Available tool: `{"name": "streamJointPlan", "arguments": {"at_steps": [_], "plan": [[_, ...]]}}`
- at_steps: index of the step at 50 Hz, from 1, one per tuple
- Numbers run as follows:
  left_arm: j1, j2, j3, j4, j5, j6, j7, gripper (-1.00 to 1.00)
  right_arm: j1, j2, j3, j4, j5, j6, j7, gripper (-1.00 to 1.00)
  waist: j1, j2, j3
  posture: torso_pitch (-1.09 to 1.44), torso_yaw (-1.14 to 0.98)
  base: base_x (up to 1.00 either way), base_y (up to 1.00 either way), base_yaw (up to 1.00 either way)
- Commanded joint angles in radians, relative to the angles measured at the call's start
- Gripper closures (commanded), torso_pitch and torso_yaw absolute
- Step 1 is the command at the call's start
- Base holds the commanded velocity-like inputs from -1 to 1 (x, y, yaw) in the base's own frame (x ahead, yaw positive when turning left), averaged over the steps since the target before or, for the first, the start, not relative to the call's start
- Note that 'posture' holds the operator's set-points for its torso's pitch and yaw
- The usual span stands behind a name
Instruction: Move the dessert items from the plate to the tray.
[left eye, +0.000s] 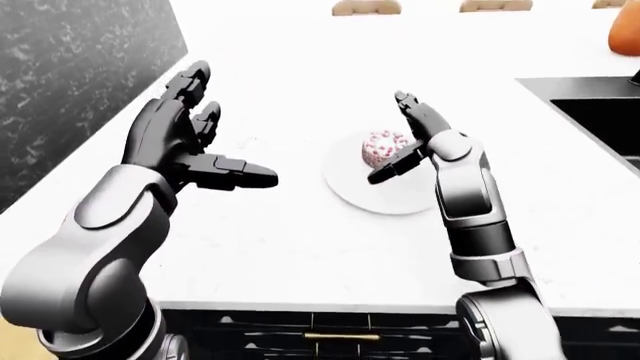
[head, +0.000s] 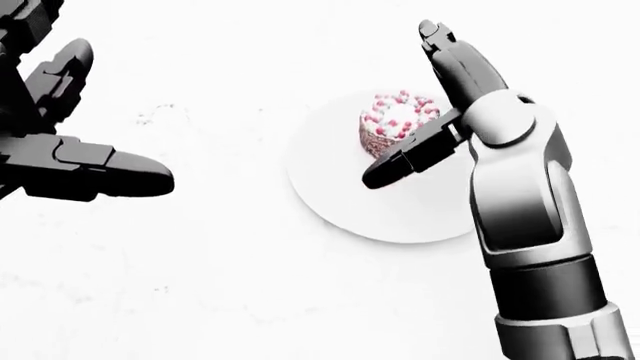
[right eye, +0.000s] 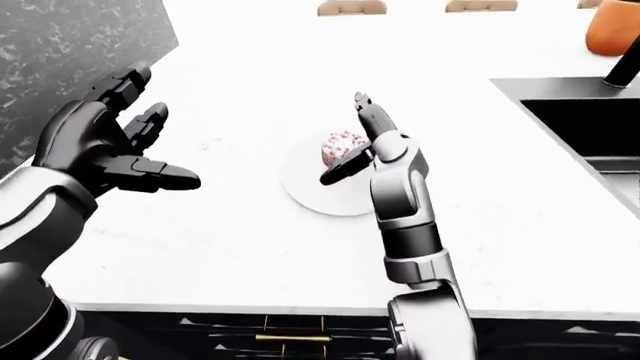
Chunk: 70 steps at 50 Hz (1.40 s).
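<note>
White plate (head: 340, 195) on the white countertop (left eye: 300, 247), holding one small round cake (head: 392, 129) with pink-dotted icing, upright on the plate's far side. Right hand (head: 440, 112), fingers apart, stands just right of the cake. Left hand (head: 60, 142), fingers spread, hovers well to the left.

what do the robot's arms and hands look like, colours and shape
Both arms have rounded silver-grey shells with glossy black bands at the joints. The left hand and right hand are black, each with three chunky, segmented fingers ending in rounded tips. No cables or markings are visible.
</note>
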Motion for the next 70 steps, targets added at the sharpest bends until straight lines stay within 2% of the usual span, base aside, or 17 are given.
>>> {"name": "streamJointPlan", "arguments": {"at_steps": [1, 13, 20, 28, 34, 36, 41, 42, 45, 47, 48, 57, 58, 63, 66, 68, 70], "plan": [[-0.036, 0.014, 0.013, -0.020, 0.007, -0.032, 0.003, -1.00, -0.045, -0.006, -0.003, -0.019, -0.021, -0.065, -0.031, -1.00, 0.000, 0.000, -0.030, 0.00, 0.00, 0.00, 0.00, 0.00], [-0.019, 0.015, 0.014, -0.026, 0.024, -0.047, -0.013, -1.00, -0.058, -0.001, -0.009, 0.126, -0.034, -0.162, -0.089, -0.72, 0.001, -0.002, -0.036, 0.00, 0.00, 0.00, 0.00, 0.00], [-0.019, 0.008, 0.006, -0.029, 0.026, -0.055, -0.021, -1.00, -0.057, -0.020, -0.017, 0.200, -0.043, -0.213, -0.117, -0.69, 0.002, -0.004, -0.038, 0.00, 0.00, 0.00, 0.00, 0.00], [-0.014, 0.005, 0.006, -0.028, 0.032, -0.060, -0.024, -1.00, -0.038, -0.026, -0.018, 0.198, -0.048, -0.225, -0.122, -0.26, 0.005, -0.009, -0.040, 0.00, 0.00, 0.00, 0.00, 0.00], [-0.014, 0.003, 0.002, -0.030, 0.037, -0.059, -0.025, -1.00, -0.023, -0.031, -0.016, 0.187, -0.061, -0.243, -0.126, -0.15, 0.009, -0.012, -0.041, 0.00, 0.00, 0.00, 0.00, 0.00], [-0.010, 0.007, 0.002, -0.027, 0.041, -0.065, -0.028, -1.00, -0.003, -0.035, 0.002, 0.159, -0.099, -0.252, -0.120, -0.07, 0.010, -0.013, -0.041, 0.00, 0.00, 0.00, 0.00, 0.00], [-0.018, 0.005, 0.000, -0.030, 0.045, -0.056, -0.030, -1.00, 0.007, -0.030, -0.004, 0.174, -0.142, -0.297, -0.130, 0.11, 0.011, -0.015, -0.042, 0.00, 0.00, 0.00, 0.00, 0.00], [-0.022, 0.004, 0.002, -0.035, 0.044, -0.048, -0.029, -1.00, 0.004, -0.032, -0.009, 0.172, -0.145, -0.302, -0.132, 0.16, 0.012, -0.015, -0.042, 0.00, 0.00, 0.00, 0.00, 0.00], [-0.026, 0.002, -0.006, -0.036, 0.049, -0.045, -0.029, -1.00, -0.001, -0.041, -0.022, 0.112, -0.152, -0.280, -0.109, 0.56, 0.013, -0.016, -0.046, 0.00, 0.00, 0.00, 0.00, 0.00], [-0.034, 0.004, -0.005, -0.037, 0.050, -0.037, -0.031, -1.00, 0.005, -0.055, -0.043, -0.002, -0.138, -0.232, -0.066, 0.93, 0.016, -0.017, -0.047, 0.00, 0.00, 0.00, 0.00, 0.00], [-0.043, 0.006, -0.002, -0.039, 0.049, -0.027, -0.031, -1.00, 0.006, -0.062, -0.052, -0.031, -0.130, -0.219, -0.052, 1.00, 0.018, -0.018, -0.047, 0.00, 0.00, 0.00, 0.00, 0.00], [-0.139, 0.026, 0.008, -0.073, 0.028, 0.086, -0.020, -1.00, -0.004, -0.181, -0.119, -0.395, -0.105, 0.006, 0.172, 0.98, 0.017, -0.019, -0.037, 0.00, 0.00, 0.00, 0.00, 0.00], [-0.139, 0.031, 0.003, -0.072, 0.031, 0.085, -0.022, -1.00, -0.008, -0.200, -0.132, -0.433, -0.099, 0.032, 0.194, 0.98, 0.014, -0.015, -0.054, 0.00, 0.00, -0.12, 0.00, 0.00], [-0.186, 0.032, 0.002, -0.077, 0.035, 0.130, -0.021, -1.00, -0.019, -0.265, -0.163, -0.553, -0.073, 0.128, 0.256, 0.98, 0.011, -0.006, -0.080, 0.00, 0.00, -0.53, 0.00, 0.00], [-0.209, 0.025, -0.004, -0.089, 0.036, 0.160, -0.018, -1.00, -0.012, -0.284, -0.170, -0.594, -0.053, 0.161, 0.272, 0.98, 0.003, 0.019, -0.057, 0.00, 0.00, -1.00, 0.00, 0.00], [-0.224, 0.017, -0.012, -0.095, 0.040, 0.175, -0.015, -1.00, -0.015, -0.300, -0.175, -0.620, -0.043, 0.190, 0.286, 0.97, 0.002, 0.029, -0.062, 0.00, 0.00, -1.00, 0.00, 0.00], [-0.230, 0.016, -0.011, -0.099, 0.043, 0.184, -0.019, -1.00, -0.016, -0.311, -0.184, -0.634, -0.032, 0.208, 0.285, 0.97, -0.009, 0.023, -0.062, 0.00, 0.00, -1.00, 0.00, 0.00]]}}
